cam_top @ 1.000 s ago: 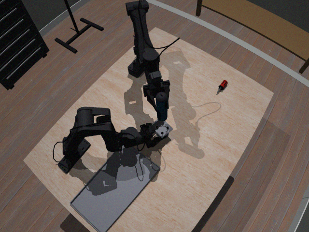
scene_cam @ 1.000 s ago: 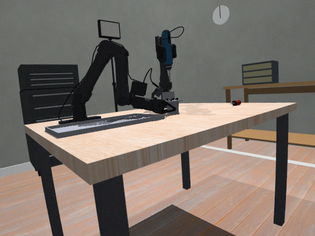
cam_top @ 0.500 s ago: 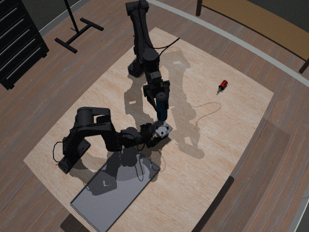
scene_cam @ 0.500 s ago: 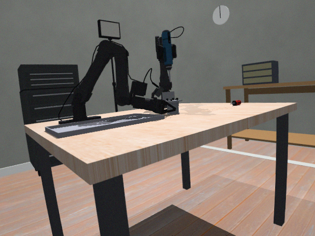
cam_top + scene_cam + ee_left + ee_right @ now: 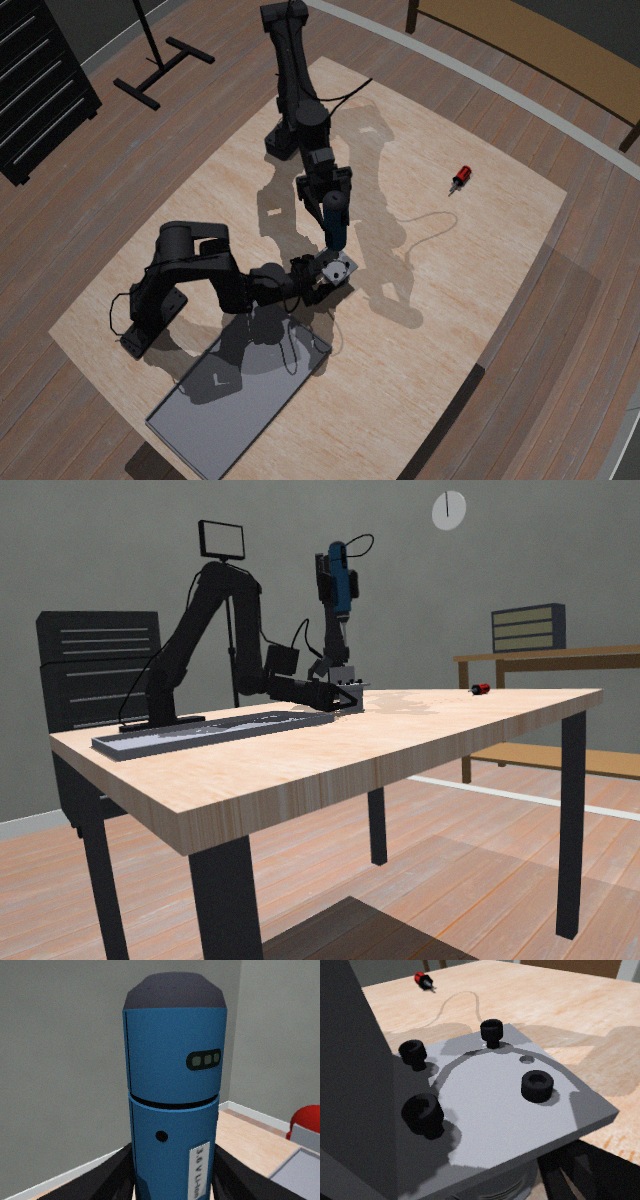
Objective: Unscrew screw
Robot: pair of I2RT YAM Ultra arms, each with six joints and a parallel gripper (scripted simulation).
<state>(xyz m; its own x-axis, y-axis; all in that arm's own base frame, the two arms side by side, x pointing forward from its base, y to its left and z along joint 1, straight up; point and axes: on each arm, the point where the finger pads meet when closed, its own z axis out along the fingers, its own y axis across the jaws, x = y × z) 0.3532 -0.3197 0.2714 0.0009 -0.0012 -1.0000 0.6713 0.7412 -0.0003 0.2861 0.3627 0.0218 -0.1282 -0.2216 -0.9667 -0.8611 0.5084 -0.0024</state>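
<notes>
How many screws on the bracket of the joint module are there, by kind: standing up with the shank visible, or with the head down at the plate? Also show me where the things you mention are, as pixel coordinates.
Screws standing up (image 5: 492,1031), shank visible: 3
Screws with the head down at the plate (image 5: 537,1086): 1
Total: 4 screws

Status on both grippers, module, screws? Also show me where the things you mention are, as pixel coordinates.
Left gripper (image 5: 338,588) (image 5: 172,1172) shut on electric screwdriver (image 5: 336,227) (image 5: 339,580) (image 5: 175,1070), upright. Right gripper (image 5: 351,699) at joint module (image 5: 358,702), standing. One screw (image 5: 537,1086) seated low, three raised; tray (image 5: 258,400) (image 5: 155,747) off to the side.
</notes>
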